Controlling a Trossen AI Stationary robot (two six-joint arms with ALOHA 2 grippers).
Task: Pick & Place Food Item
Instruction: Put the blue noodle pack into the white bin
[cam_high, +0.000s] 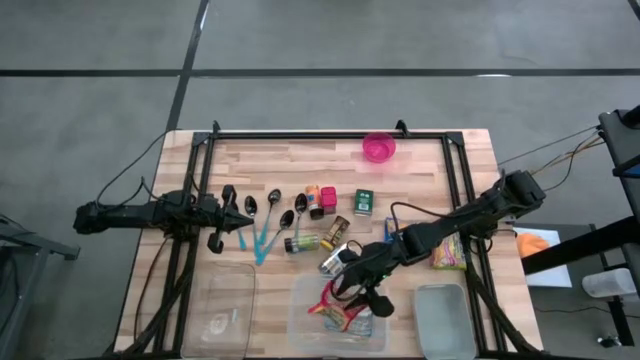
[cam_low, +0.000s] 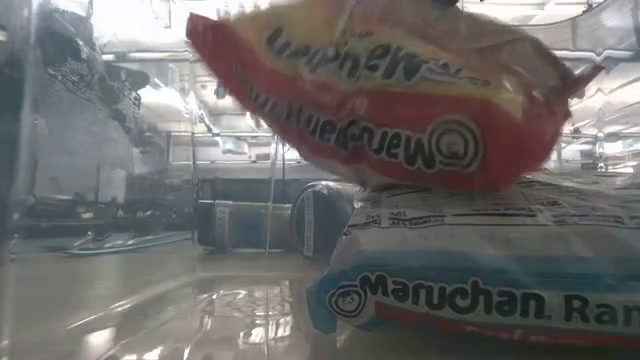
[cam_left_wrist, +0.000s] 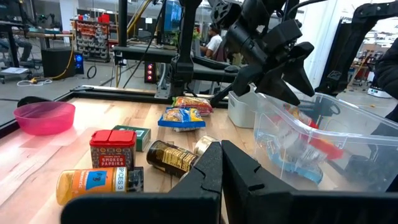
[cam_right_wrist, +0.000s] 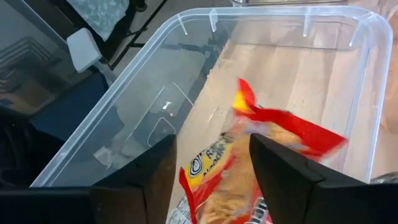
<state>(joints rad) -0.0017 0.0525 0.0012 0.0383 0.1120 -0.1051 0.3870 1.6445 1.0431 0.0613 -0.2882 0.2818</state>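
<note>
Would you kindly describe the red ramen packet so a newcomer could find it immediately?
Look at the clear middle bin on the table's near edge. Under the right gripper, the red ramen packet lies atop a blue Maruchan packet; it is the bin's only red-wrapped one.

Even, soft overhead light in high view; faint shadows on table (cam_high: 300, 170). Low view dim up close, bright glare behind; red packet (cam_low: 390, 90) smeared w/ motion blur, bin wall reflections on wood. Right wrist: packet (cam_right_wrist: 261, 155) blurred, bin (cam_right_wrist: 186, 56) walls w/ streaky glare. Left wrist bright, bkgd windows blown out.
</note>
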